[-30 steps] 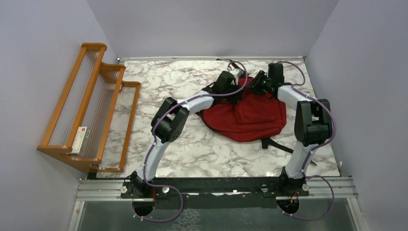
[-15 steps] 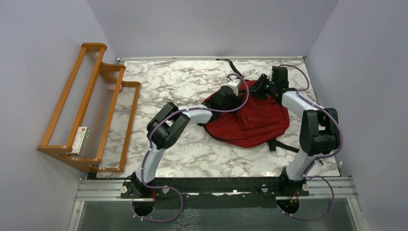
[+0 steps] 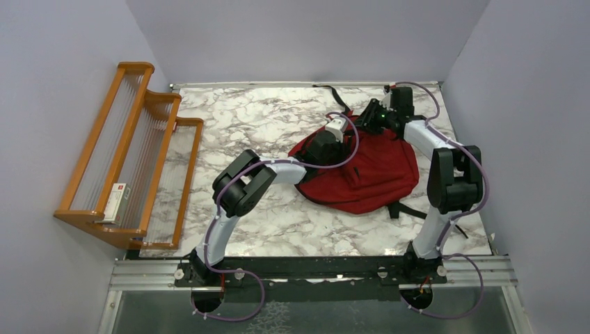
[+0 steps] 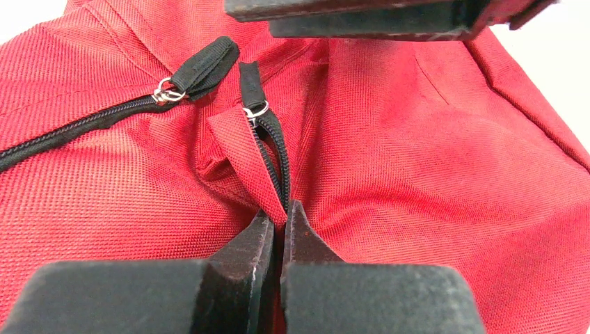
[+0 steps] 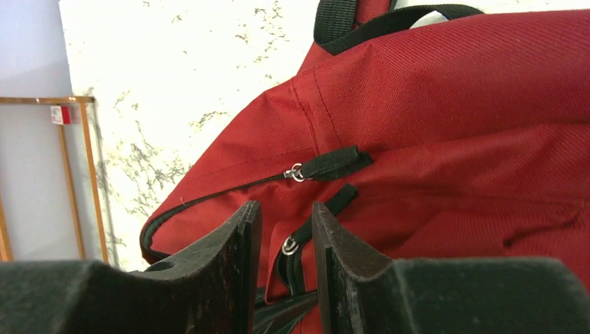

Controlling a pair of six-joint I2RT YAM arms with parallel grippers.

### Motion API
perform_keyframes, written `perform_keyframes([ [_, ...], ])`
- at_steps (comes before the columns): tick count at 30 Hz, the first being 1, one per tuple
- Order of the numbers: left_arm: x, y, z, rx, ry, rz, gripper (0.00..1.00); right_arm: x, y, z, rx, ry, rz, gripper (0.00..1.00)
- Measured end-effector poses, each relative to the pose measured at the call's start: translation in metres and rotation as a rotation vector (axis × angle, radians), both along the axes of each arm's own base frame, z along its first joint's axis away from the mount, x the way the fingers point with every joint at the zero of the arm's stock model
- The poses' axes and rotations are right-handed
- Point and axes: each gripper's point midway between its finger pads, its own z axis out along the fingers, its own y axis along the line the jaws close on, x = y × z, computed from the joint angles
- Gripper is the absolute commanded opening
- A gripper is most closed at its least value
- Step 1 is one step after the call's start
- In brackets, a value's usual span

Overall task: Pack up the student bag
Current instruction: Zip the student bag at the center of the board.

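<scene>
At the far left stands one wooden rack against the wall, with one small white-and-red box resting on its near end. To its right spreads the marble table, and two arms reach over it from the near edge. There is one student bag, red, lying flat on the right half of the table, well apart from the rack. One black strap trails from its far edge and another from its near edge. The left gripper comes onto the bag's left far part from the side. Its two fingertips are pressed together, nipping a raised fold of the red fabric where a black zipper runs down into them. Two pull tabs lie on the fabric just beyond that pinch. The left pull tab ends a zipper running off to the left, and the right pull tab heads the zipper caught in the fold. Further right, the right gripper hangs over the bag's far edge, so the bag lies beneath and before it. Its two fingers are held partly spread with a clear gap. The right pull tab shows through that gap, though whether either finger touches it cannot be told. Both claws sit close together at the same spot on the bag.
</scene>
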Motion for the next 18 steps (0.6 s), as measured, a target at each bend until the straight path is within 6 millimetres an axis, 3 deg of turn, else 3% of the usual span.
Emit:
perform_keyframes([
  [6,0.0,0.0,0.0,0.008,-0.008,0.003,0.0,0.008,0.004,-0.017,-0.015,0.044,0.052,0.42],
  [11,0.0,0.0,0.0,0.015,-0.013,0.005,0.0,0.002,0.005,-0.032,-0.019,0.1,0.073,0.46],
  [18,0.0,-0.001,0.0,0.035,-0.02,0.007,0.0,-0.001,0.01,-0.039,-0.009,0.135,0.116,0.46],
])
